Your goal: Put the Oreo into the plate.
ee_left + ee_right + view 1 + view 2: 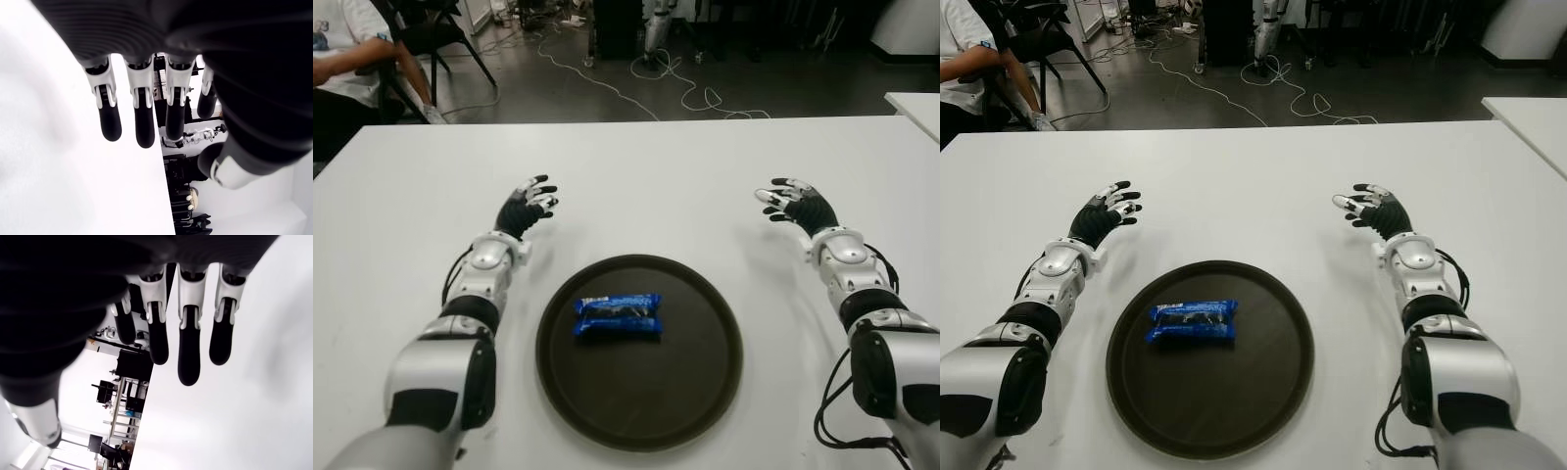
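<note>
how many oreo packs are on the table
1. The Oreo pack lies flat inside the dark plate, left of its middle, between the open left hand and the open right hand. None looks hidden.

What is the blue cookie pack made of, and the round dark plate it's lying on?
The Oreo pack looks like thin shiny plastic film: it glints and is crimped at the ends. The plate seems hard plastic with a dull, matte finish and a raised rim, though coated metal can't be ruled out.
</note>
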Available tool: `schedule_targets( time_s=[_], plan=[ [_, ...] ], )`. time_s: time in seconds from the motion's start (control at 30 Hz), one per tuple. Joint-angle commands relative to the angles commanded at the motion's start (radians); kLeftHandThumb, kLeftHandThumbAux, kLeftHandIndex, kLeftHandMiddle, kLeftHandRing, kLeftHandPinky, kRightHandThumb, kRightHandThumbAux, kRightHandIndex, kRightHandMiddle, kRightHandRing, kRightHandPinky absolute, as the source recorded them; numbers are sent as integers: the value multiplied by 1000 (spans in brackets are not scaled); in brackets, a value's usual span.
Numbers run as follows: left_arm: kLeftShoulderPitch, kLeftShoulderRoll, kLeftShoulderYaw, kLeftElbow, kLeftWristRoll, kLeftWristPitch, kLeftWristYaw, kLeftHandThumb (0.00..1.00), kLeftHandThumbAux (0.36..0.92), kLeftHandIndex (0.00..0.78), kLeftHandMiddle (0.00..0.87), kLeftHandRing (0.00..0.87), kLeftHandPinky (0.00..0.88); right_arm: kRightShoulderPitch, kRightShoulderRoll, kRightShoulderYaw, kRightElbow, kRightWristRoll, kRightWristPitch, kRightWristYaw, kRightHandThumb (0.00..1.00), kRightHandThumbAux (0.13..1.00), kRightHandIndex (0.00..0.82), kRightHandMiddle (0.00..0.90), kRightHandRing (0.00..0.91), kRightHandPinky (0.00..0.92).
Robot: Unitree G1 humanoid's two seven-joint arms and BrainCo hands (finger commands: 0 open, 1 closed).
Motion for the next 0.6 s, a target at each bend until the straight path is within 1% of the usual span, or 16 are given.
schedule_targets(
  time_s=[0.2, 0.33, 0.5, 0.6],
  plan=[
    [-1, 0, 2, 1, -1, 0, -4, 58, 679, 125, 207, 215, 231, 0, 4, 0, 0, 2, 2, -2, 68, 638, 227, 390, 437, 458],
    [-1, 0, 2, 2, -1, -1, -6, 54, 683, 125, 205, 210, 227, -1, 7, -5, 1, 7, 7, -1, 68, 624, 230, 390, 439, 472],
    [-1, 1, -1, 1, 2, -1, -6, 55, 681, 126, 205, 217, 243, -2, 10, -16, 2, 18, 9, 8, 59, 605, 227, 375, 432, 474],
    [-2, 1, -2, 2, 2, 4, -5, 58, 684, 128, 209, 220, 245, -3, 13, -34, 2, 36, 12, 28, 49, 591, 226, 375, 435, 476]
  ],
)
